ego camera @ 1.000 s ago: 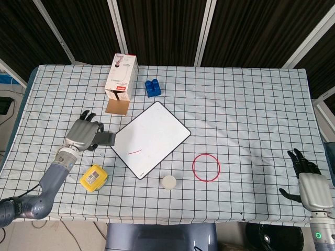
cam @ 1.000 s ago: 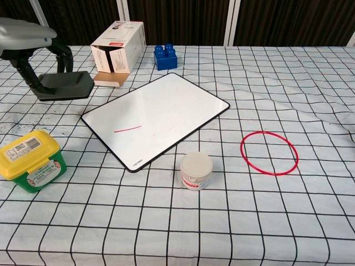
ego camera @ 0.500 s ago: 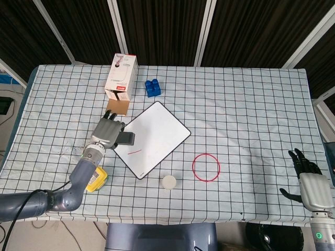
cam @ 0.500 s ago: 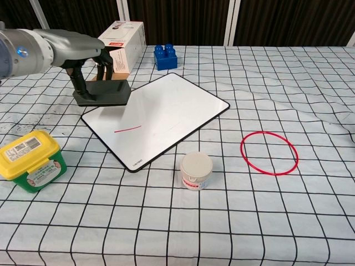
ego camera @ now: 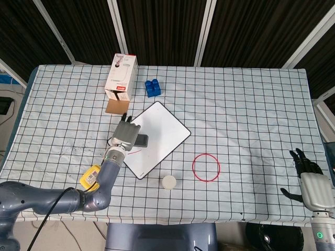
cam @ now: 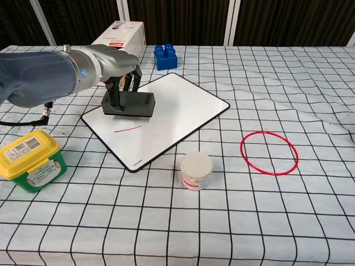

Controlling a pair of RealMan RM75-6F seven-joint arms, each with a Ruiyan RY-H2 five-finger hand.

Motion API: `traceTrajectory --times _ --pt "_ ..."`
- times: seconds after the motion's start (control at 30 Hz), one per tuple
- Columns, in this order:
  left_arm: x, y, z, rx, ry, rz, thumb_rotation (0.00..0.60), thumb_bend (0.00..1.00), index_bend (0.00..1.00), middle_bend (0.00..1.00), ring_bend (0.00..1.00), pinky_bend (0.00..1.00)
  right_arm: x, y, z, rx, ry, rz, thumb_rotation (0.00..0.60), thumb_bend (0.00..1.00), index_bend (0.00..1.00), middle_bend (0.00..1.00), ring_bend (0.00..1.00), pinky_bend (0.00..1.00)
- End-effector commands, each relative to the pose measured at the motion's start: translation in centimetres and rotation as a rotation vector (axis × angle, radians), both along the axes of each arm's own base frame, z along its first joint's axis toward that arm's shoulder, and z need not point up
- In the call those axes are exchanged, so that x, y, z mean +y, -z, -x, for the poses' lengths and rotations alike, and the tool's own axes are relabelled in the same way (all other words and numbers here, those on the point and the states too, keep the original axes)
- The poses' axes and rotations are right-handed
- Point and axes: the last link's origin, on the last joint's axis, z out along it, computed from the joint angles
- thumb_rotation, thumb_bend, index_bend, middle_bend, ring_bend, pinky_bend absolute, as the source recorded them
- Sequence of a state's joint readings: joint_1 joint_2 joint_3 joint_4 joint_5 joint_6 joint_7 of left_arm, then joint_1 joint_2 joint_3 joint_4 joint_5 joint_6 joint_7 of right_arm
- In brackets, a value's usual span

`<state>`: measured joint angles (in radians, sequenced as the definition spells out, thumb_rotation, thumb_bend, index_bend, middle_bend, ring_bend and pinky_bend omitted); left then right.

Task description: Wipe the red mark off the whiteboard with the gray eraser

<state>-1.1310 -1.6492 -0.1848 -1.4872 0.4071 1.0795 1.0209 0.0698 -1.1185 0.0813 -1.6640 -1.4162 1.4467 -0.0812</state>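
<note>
The whiteboard (ego camera: 162, 130) (cam: 177, 111) lies tilted at the table's middle, with a short red mark (ego camera: 135, 152) (cam: 127, 129) near its left corner. My left hand (ego camera: 125, 134) (cam: 119, 77) grips the gray eraser (ego camera: 140, 140) (cam: 128, 104) from above and holds it over the board's left part, just behind the red mark. Whether the eraser touches the board I cannot tell. My right hand (ego camera: 310, 180) hangs open off the table's right front corner, with nothing in it.
A red ring (ego camera: 206, 167) (cam: 269, 153) lies right of the board. A white tub (ego camera: 168, 182) (cam: 196, 170) stands in front of the board. A yellow-lidded tub (ego camera: 90, 177) (cam: 29, 159) sits front left. A carton (ego camera: 120, 77) (cam: 117, 44) and blue brick (ego camera: 153, 87) (cam: 165, 56) stand behind.
My left hand has carried the eraser rightward from beside the board's left edge to over the board, close to the red mark. The right hand has stayed still.
</note>
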Motion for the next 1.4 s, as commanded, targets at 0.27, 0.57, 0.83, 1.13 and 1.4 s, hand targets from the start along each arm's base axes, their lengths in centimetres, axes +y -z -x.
traceTrajectory --times 0.27,0.57,0.83,1.13,1.4 --pt "-0.1 1.7 0.6 -0.058 0.062 0.047 0.600 0.25 0.46 0.47 0.11 0.05 0.0 0.0 0.0 -0.004 0.001 -0.001 0.600 0.04 0.00 0.03 0.17 0.20" --pt "-0.2 1.6 1.3 -0.072 0.059 0.084 0.600 0.25 0.47 0.48 0.11 0.05 0.0 0.0 0.0 -0.006 0.001 -0.002 0.600 0.04 0.00 0.03 0.17 0.20" --pt "-0.9 1.6 1.6 -0.068 0.091 0.143 0.600 0.25 0.47 0.48 0.11 0.05 0.0 0.0 0.0 -0.007 0.003 -0.002 0.600 0.04 0.00 0.03 0.17 0.20" --pt "-1.6 0.3 2.6 -0.043 0.130 0.219 0.600 0.25 0.48 0.48 0.11 0.05 0.0 0.0 -0.1 -0.006 -0.001 -0.002 0.600 0.04 0.00 0.03 0.17 0.20" --pt "-1.8 -0.8 4.6 0.019 0.151 0.247 0.600 0.25 0.48 0.48 0.11 0.05 0.0 0.0 -0.1 -0.005 -0.002 -0.001 0.600 0.04 0.00 0.03 0.17 0.20"
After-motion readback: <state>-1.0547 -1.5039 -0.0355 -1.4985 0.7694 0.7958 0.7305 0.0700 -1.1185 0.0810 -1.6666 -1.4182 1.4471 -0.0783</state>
